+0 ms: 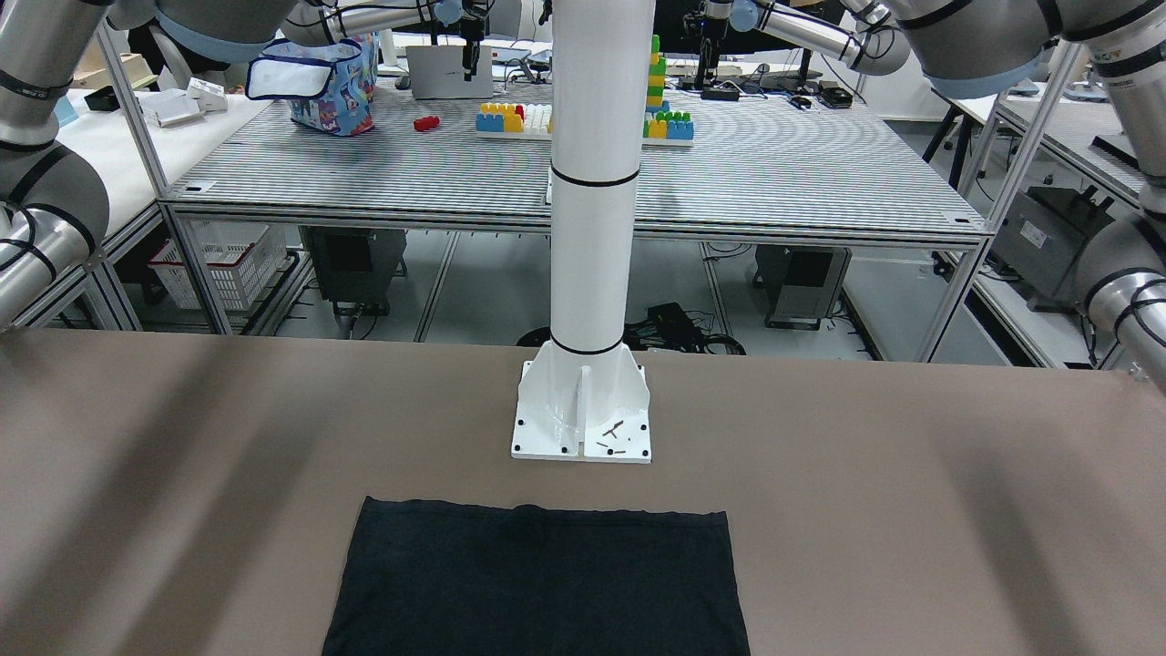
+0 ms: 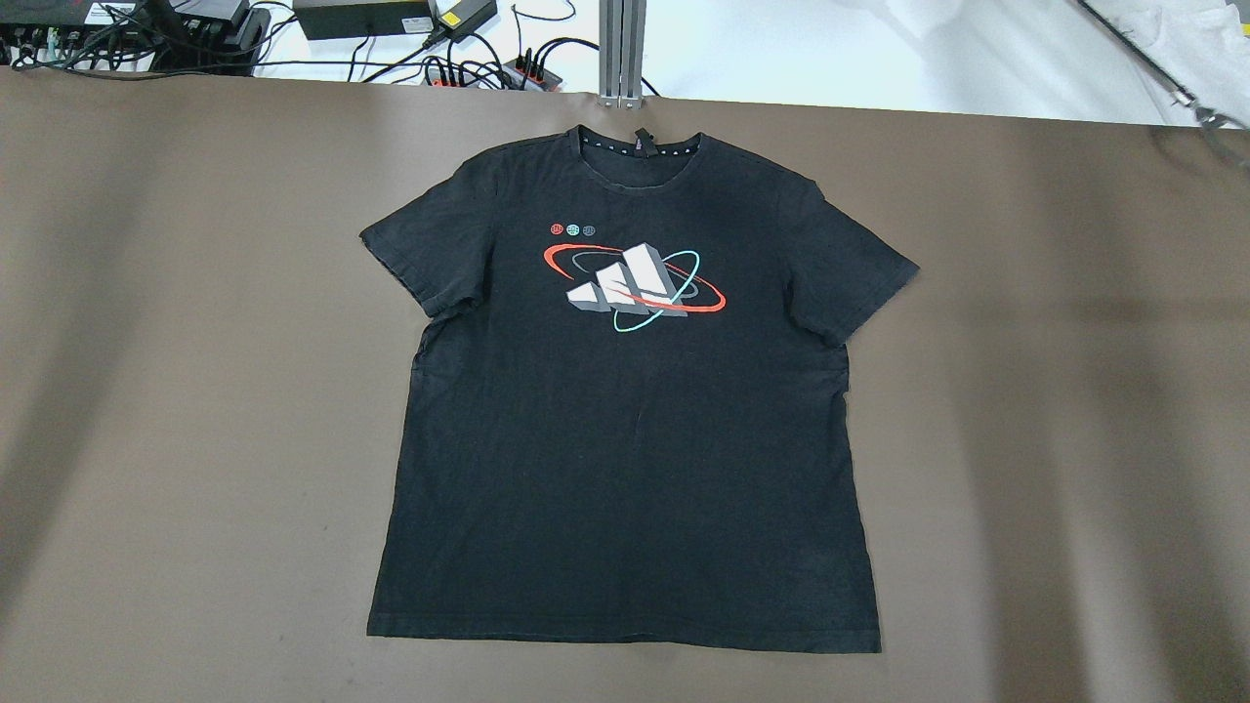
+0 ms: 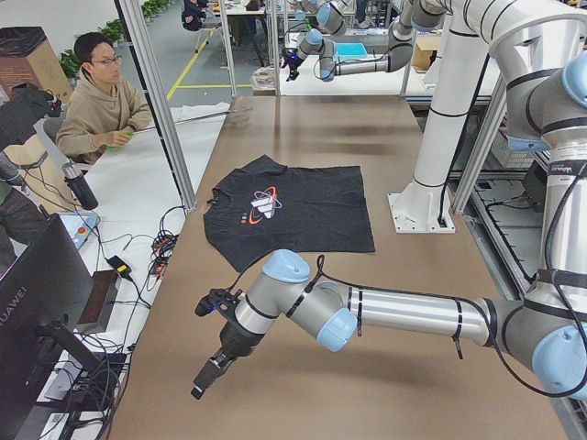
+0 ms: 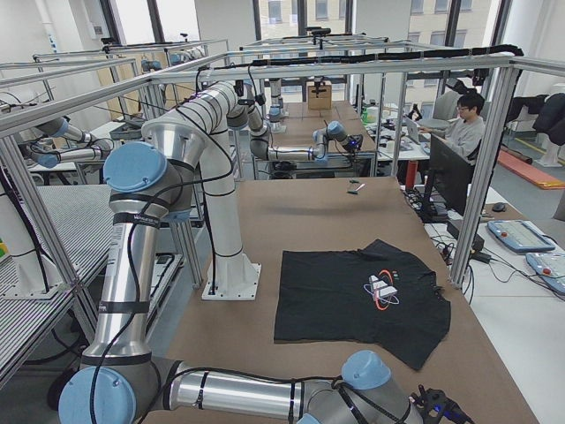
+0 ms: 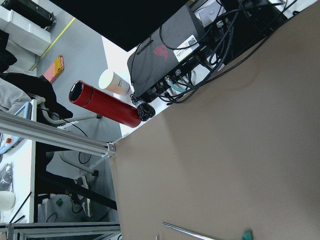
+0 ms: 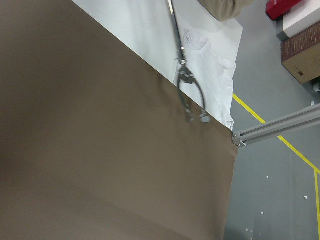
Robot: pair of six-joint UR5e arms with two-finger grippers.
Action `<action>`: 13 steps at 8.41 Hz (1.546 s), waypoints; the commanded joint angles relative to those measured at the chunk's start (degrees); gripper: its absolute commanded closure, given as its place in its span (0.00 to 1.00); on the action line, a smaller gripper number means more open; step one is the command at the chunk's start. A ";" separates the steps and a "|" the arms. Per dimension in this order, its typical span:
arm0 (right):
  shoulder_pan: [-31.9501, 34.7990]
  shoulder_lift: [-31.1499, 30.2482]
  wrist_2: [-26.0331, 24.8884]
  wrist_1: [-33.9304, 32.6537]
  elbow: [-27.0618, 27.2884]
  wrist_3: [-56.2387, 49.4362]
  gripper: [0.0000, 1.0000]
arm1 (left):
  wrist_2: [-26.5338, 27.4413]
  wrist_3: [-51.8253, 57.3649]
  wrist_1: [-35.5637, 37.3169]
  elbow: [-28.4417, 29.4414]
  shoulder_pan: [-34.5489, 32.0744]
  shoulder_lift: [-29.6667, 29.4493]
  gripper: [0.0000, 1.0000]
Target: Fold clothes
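Note:
The clothes are one black T-shirt (image 2: 625,439) with a red, white and teal print on the chest. It lies flat and spread out on the brown table (image 2: 1055,391), collar at the far edge, hem toward the robot. It also shows in the front-facing view (image 1: 537,583), the left view (image 3: 312,215) and the right view (image 4: 344,296). My left gripper (image 3: 209,371) hangs over the table's left end, well away from the shirt. My right gripper (image 4: 439,409) is over the right end. I cannot tell whether either is open or shut.
A white pillar (image 1: 592,228) stands on the table just behind the shirt's hem. Operators sit beyond the far edge (image 3: 101,92). A red bottle (image 5: 105,104) and a white cup (image 5: 114,82) stand beyond the table's far edge, near the left corner. Cables (image 2: 469,59) run along the far edge.

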 commanded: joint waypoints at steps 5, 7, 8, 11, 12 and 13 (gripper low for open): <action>0.03 0.36 0.19 0.55 0.50 0.60 0.05 | 0.23 -0.80 -4.93 -0.05 0.03 4.51 0.00; 0.12 0.19 0.28 0.64 0.76 0.68 0.05 | 0.23 -0.80 -5.10 0.30 0.03 5.47 0.00; 0.03 -0.07 0.45 0.55 1.03 0.77 0.05 | 0.14 -1.15 -5.54 0.21 0.03 6.87 0.00; -0.32 -0.43 0.80 0.64 1.12 2.77 0.05 | -0.04 -2.98 -5.54 -0.05 0.12 7.33 0.01; -0.67 -0.26 2.55 -0.06 2.34 8.54 0.05 | -0.56 -3.78 -5.54 -0.23 0.12 7.33 0.00; -1.89 0.36 12.48 -0.33 1.91 13.73 0.05 | -0.65 -3.87 -5.54 -0.23 0.21 7.33 0.00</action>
